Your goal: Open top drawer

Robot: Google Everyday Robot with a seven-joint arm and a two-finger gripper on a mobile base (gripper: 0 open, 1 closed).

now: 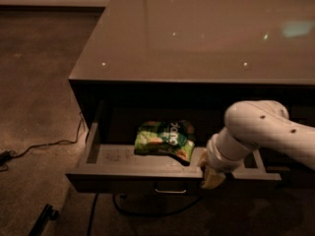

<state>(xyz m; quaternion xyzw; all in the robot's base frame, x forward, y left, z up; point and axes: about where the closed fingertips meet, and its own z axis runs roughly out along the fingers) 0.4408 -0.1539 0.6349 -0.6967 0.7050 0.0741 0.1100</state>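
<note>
Gripper (pixel 212 175) sits at the front edge of the top drawer (pixel 123 181), right of its handle (pixel 171 191), presumably hooked there to pull; its jaws are nearly closed.

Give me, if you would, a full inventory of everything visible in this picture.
top drawer: one, dark brown, grey floor, open under the countertop.
handle: one, metal, centre of drawer front.
snack bag: one, green, inside the drawer.
countertop: one, glossy grey-brown, above the drawer.
cables: at least two, black, on the floor at left.
arm: one, white, from the right.
gripper: one, yellowish, at the drawer front's top edge, right of handle.
</note>
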